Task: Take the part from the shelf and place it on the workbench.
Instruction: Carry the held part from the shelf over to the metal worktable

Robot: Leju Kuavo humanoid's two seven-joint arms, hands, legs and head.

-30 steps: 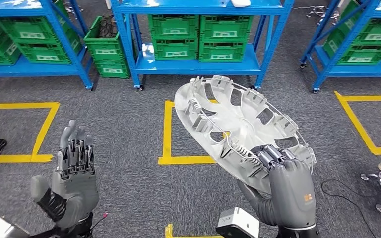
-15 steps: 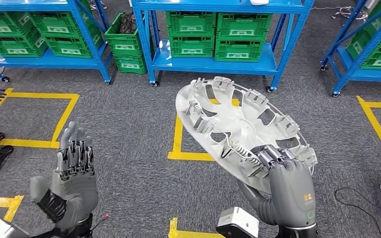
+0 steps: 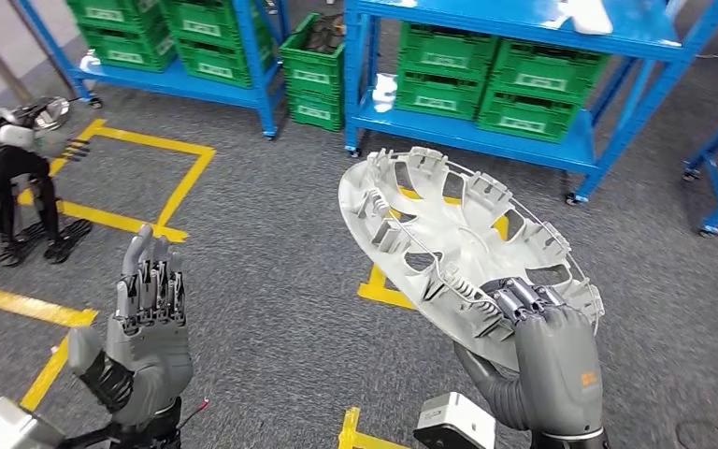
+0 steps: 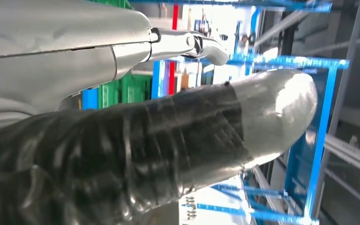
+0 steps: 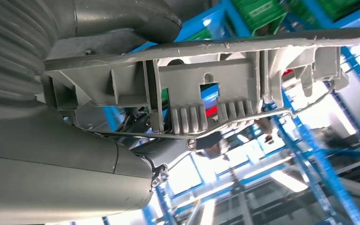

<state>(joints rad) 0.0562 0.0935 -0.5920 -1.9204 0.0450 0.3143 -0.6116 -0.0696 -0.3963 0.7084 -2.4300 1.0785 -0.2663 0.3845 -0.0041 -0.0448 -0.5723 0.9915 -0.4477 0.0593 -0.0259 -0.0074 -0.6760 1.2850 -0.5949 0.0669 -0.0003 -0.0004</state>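
**Handling note: wheel-cover part carried at its rim by the right hand**

**Head view.** The part (image 3: pixel 449 248) is a large, pale grey moulded disc with cut-out openings, raised clips around its edge and a thin wire ring running through those clips. It is off the shelf and held in the air over the grey floor (image 3: pixel 271 234), tilted, with its ribbed inner face toward the camera. The right hand (image 3: pixel 547 351) grips it at the near rim, fingers curled over the edge and the thumb beneath. The left hand (image 3: pixel 145 323) is raised beside it, well apart, fingers extended and holding nothing. Blue shelves (image 3: pixel 486 131) carrying green crates (image 3: pixel 449 79) stand beyond. No desk can be identified here.

**Left wrist view.** The thumb and the fingers (image 4: pixel 183 42) lie apart, with nothing between them.

**Right wrist view.** The rim of the part (image 5: pixel 206 47) passes across the palm, edge-on. Ribs and a toothed clip hang from it, and the wire (image 5: pixel 243 119) runs just under them.

**Handling judgement.** The part appears thin-walled, light and fairly stiff, but likely to flex when held at one edge. The clips and wire look vulnerable: avoid pressing on them. A single rim grip leaves most of the disc overhanging, so expect sway; supporting the opposite rim with the free hand would steady it. Lower it flat rather than on its edge.
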